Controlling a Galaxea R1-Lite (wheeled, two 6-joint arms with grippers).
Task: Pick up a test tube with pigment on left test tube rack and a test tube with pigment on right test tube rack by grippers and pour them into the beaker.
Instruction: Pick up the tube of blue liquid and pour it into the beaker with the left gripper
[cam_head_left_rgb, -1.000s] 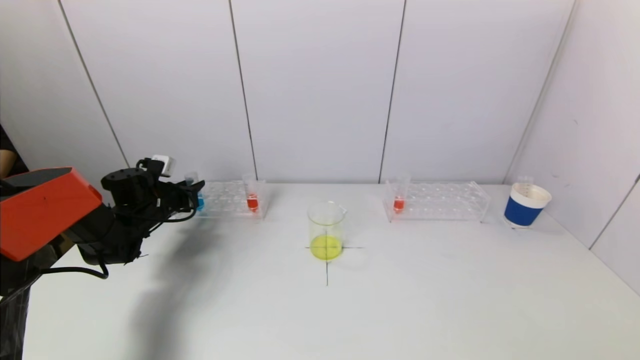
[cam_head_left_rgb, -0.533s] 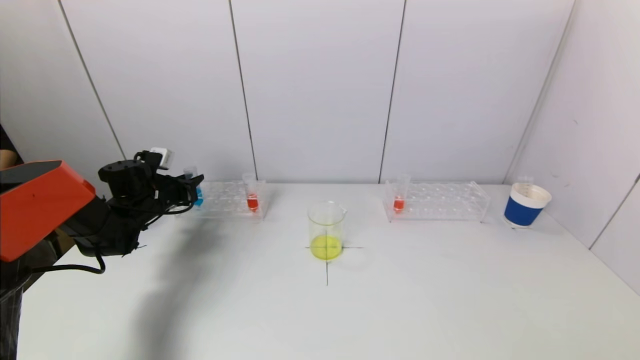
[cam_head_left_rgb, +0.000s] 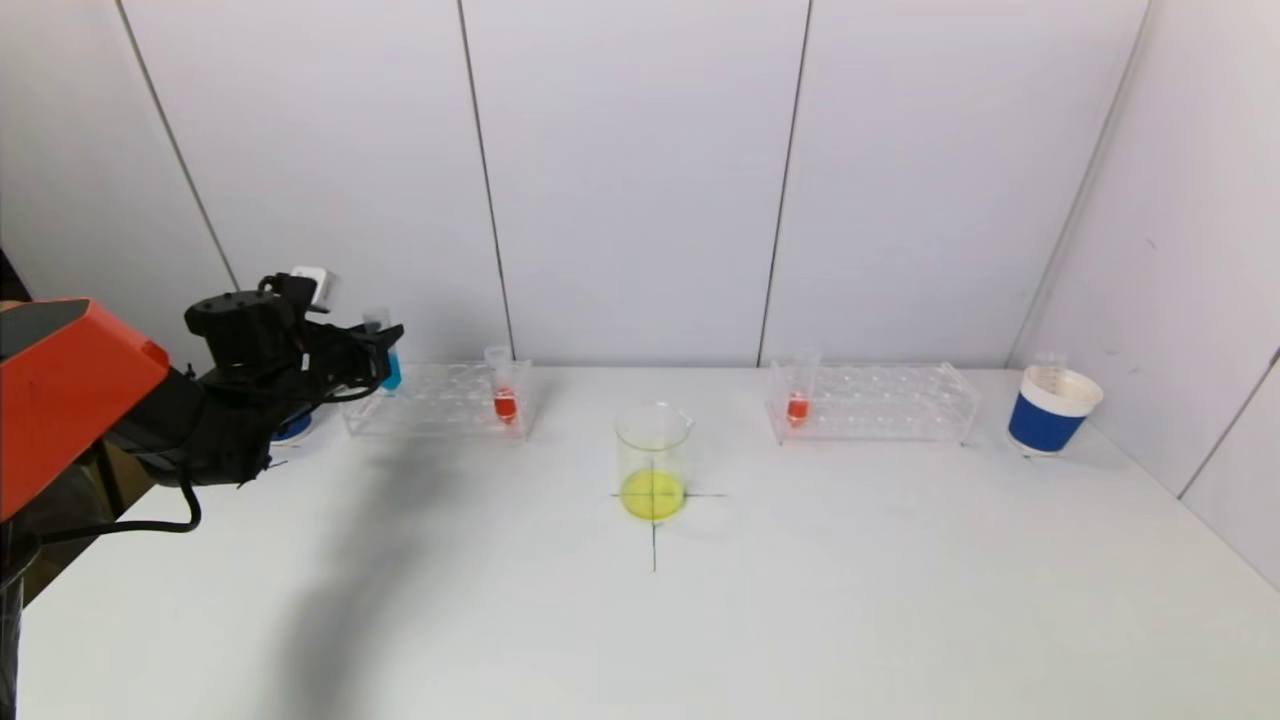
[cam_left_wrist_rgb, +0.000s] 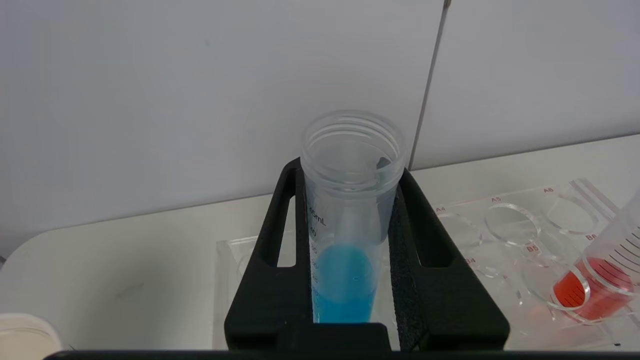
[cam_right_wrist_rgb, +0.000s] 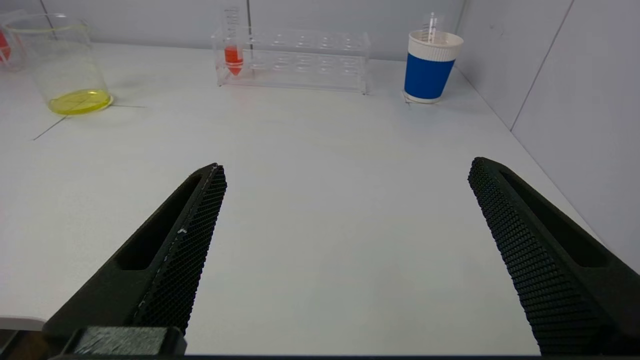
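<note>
— Left gripper?
— Clamped on the blue tube, held upright above the left rack's outer end.
— Right gripper?
— Jaws wide, empty, over bare table. Beaker stands between the racks.

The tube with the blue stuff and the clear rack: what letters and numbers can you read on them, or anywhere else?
"mL" and "40": printed on the blue test tube held in the left gripper; lower marks blurred.
"A4", "A5", "A6", "B5": red labels on the left test tube rack; others too blurred.
Scale marks on the red test tube and blue paper cup: too small to read.
</note>
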